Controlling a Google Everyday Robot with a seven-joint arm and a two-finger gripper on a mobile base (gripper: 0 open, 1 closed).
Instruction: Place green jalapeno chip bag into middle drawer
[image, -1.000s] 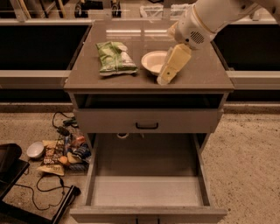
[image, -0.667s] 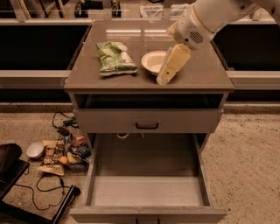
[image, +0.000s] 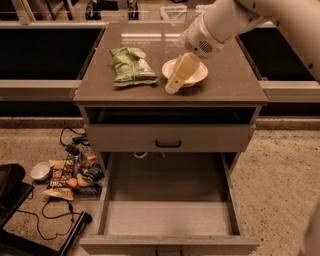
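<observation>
The bag (image: 131, 65) lay on the cabinet top (image: 235, 85) beside the bowl (image: 200, 76), not yet grabbed, and the gripper (image: 172, 87), open or closed I could not tell, hung over the bowl and needed to reach left for it before going to the open drawer (image: 170, 217).

Speckled beige floor (image: 280, 165) is spreading around the grey bench (image: 230, 85); dark shelving (image: 40, 55) is running behind it, overhead light is glaring on its top, black cables (image: 66, 136) are trailing left. The claw (image: 171, 89) is hanging over the bench.
</observation>
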